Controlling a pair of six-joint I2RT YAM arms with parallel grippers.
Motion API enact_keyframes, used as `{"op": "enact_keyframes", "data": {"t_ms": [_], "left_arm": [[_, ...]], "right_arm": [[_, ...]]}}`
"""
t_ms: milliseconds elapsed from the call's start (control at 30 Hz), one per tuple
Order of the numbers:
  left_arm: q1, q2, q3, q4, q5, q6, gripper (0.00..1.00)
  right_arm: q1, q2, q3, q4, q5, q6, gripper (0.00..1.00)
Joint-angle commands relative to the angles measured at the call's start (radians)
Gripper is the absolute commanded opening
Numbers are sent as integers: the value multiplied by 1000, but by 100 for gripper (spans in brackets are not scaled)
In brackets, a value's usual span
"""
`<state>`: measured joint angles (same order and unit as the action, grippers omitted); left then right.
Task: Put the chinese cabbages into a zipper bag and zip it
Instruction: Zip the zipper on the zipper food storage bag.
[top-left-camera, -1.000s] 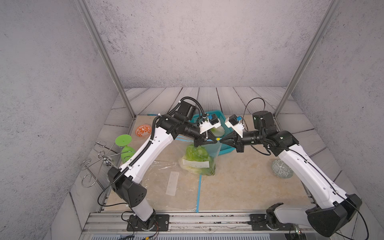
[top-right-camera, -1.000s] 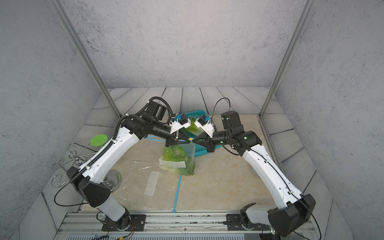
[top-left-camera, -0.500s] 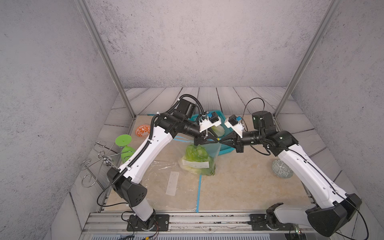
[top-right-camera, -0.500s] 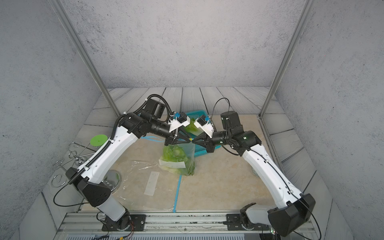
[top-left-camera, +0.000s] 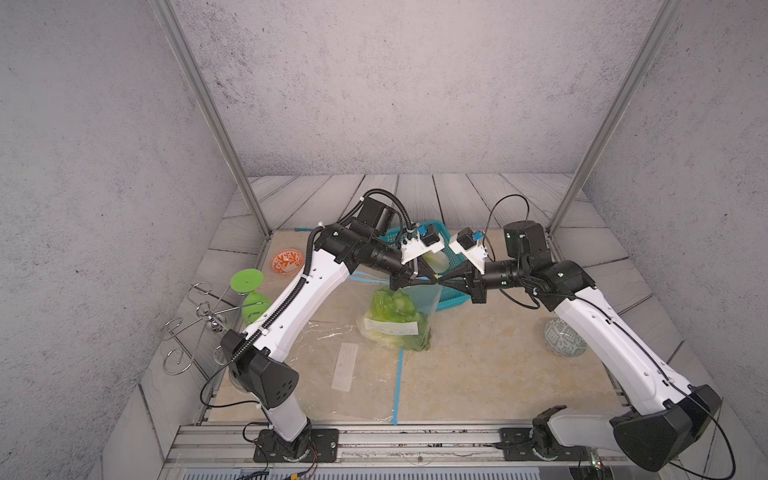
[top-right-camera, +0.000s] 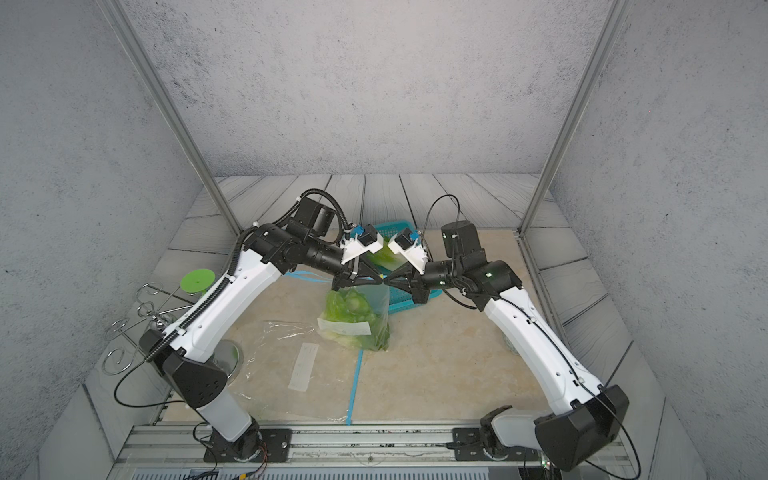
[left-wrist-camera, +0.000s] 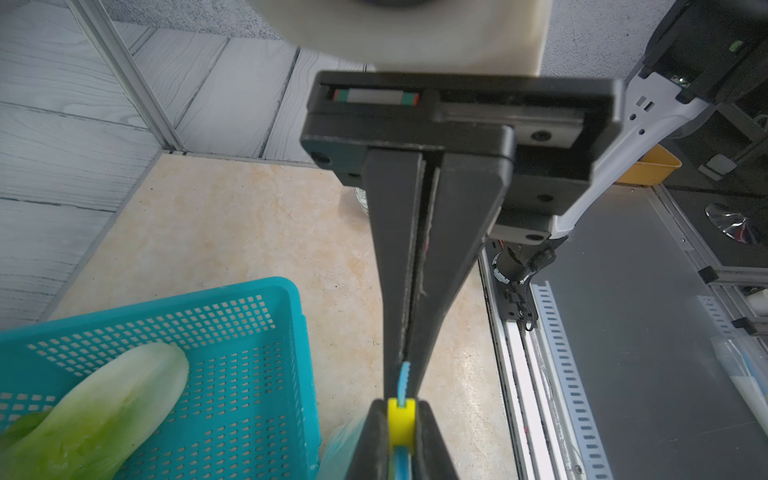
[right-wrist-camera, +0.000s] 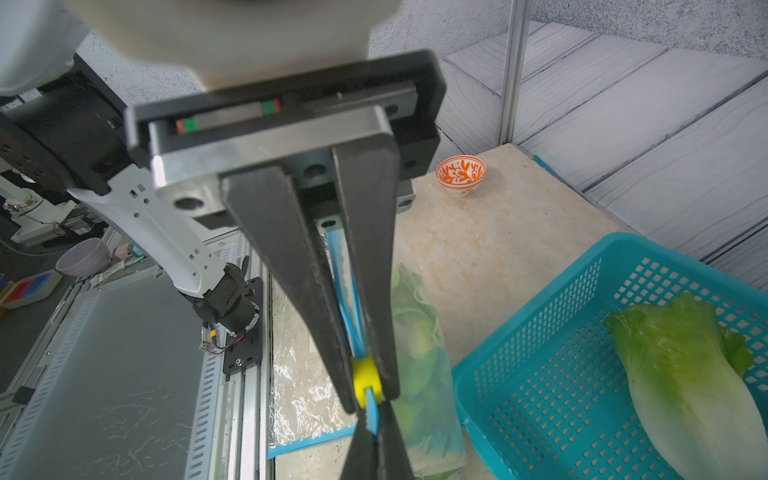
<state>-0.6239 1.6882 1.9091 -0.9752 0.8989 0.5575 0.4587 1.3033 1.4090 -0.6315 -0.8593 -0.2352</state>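
Wire rack: bare metal stand is being shown at the far left, beside the bench.
Goblet: a green goblet is being seen just beside that stand, its round foot turned upward.
Bowl: an orange-patterned bowl is being seen at the back left of the bench, behind the left arm.
Spare bag: an empty clear bag is being shown lying flat on the bench under the left arm.
Left jaws: they are being pressed closed on the yellow slider, as is being shown clearly in both wrist views.
Zipper bag: the zipper bag is being held upright at mid-bench by its blue zip strip, with the two sets of jaws nearly tip to tip. Its bottom is resting on the bench.
Bagged cabbages: green cabbage heads are being seen through the plastic; their number cannot be told.
Basket: a teal basket is being shown just behind the bag, with one cabbage lying inside it.
Right jaws: they are being pressed fully shut on the end of the zip strip, just past the slider.
Ball: a grey patterned round object is being partly hidden beside the right arm, well apart from the bag.
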Motion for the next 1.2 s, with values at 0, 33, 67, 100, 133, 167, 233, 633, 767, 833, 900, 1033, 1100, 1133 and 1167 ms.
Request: {"op": "enact_keyframes", "data": {"t_ms": [0,33,67,100,133,167,233,633,767,833,900,1033,1100,1133,1167], "left_arm": [[0,2,28,-16,16,27,3],[0,-1,25,-19,13,29,2],[1,-4,22,-21,7,30,1],[1,-5,19,-22,3,29,1],[1,-4,20,-30,-8,30,0],[1,-2,23,-42,-26,38,0],[1,0,25,-64,-66,55,0],[9,-10,31,-154,-222,91,0],[34,-34,-1,-148,-235,86,0],[45,-46,-14,-149,-256,82,0],[55,-55,-22,-155,-272,82,0],[74,-86,-51,-155,-297,81,0],[82,-100,-64,-156,-318,77,0],[86,-111,-77,-149,-328,71,0],[91,-126,-95,-141,-332,69,0]], "right_arm": [[1,1,12,22,-12,12,0],[-1,-4,5,38,-6,23,0],[-6,-13,-6,58,-5,35,0],[-10,-23,-21,83,-6,43,0],[-16,-37,-41,113,-14,52,0],[-20,-52,-58,137,-22,56,0],[-31,-65,-75,162,-27,72,0],[-81,-77,-83,194,-35,119,0],[-111,-94,-98,242,-29,164,0],[-124,-101,-108,263,-13,185,0],[-136,-109,-117,280,15,201,0],[-157,-129,-137,321,83,238,0],[-166,-138,-144,337,121,254,0],[-171,-142,-147,343,144,261,0],[-178,-145,-151,347,173,267,0]]}}
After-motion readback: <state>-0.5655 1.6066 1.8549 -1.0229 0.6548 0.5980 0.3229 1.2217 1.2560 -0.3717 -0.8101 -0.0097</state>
